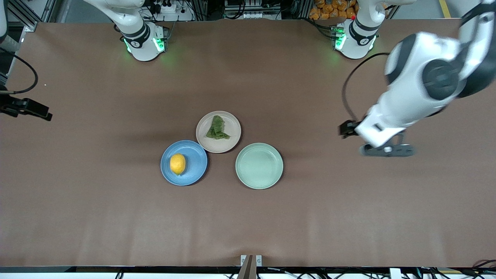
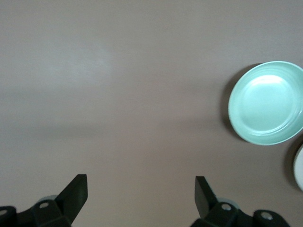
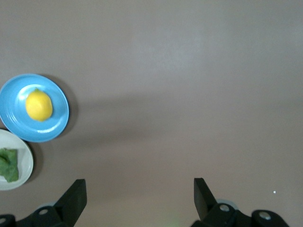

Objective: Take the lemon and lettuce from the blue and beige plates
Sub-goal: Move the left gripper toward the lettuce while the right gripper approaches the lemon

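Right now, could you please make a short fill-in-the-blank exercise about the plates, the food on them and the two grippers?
1. The lemon lies on the ____ plate.
2. The lettuce lies on the ____ plate, which touches the blue plate.
3. The mint-green plate holds ____.
4. The left gripper and the right gripper both hang over bare table with fingers ____.

Missing words: blue; beige; nothing; open
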`<state>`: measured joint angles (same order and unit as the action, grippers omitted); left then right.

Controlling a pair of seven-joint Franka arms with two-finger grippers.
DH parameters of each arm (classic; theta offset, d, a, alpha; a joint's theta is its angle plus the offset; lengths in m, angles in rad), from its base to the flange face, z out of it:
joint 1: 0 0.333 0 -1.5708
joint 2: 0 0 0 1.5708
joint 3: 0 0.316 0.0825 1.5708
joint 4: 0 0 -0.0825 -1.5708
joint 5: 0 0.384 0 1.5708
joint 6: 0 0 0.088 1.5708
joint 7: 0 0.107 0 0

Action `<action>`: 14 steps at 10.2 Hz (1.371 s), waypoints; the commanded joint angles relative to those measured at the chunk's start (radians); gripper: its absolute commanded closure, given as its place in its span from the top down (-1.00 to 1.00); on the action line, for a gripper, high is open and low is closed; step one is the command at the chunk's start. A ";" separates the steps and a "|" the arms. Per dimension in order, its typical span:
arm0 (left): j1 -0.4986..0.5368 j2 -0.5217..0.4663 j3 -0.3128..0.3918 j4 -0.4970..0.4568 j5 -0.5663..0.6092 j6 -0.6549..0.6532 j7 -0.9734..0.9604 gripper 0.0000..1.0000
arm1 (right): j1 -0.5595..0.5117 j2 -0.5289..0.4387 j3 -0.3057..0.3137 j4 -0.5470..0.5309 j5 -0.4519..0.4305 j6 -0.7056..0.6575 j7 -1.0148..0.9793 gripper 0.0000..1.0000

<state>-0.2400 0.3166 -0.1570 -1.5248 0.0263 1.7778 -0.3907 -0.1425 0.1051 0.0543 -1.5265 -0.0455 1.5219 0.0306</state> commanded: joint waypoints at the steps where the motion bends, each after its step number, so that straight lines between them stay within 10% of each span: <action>1: -0.051 0.062 0.005 0.018 -0.008 0.046 -0.124 1.00 | -0.005 0.012 0.010 0.000 0.003 -0.032 0.011 1.00; 14: -0.298 0.254 0.010 0.028 -0.045 0.388 -0.669 1.00 | 0.164 0.061 0.013 0.000 0.121 -0.060 0.224 1.00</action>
<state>-0.5162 0.5524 -0.1589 -1.5189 -0.0041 2.1416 -1.0203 0.0200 0.1557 0.0700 -1.5314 0.0566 1.4527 0.2342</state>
